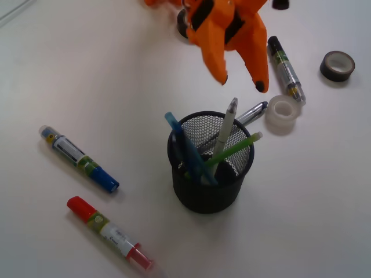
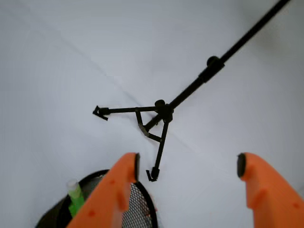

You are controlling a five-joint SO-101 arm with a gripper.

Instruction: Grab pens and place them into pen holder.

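A black mesh pen holder stands mid-table with several pens in it: a blue one, a grey-white one and a green one; a silver one lies behind it. My orange gripper hangs open and empty above and behind the holder. In the wrist view the gripper is open with the holder's rim and a green pen tip at lower left. Loose on the table lie a blue-capped marker, a red marker and a black-capped marker.
A white tape roll lies right of the holder and a dark tape roll at the far right. A black tripod stand shows ahead in the wrist view.
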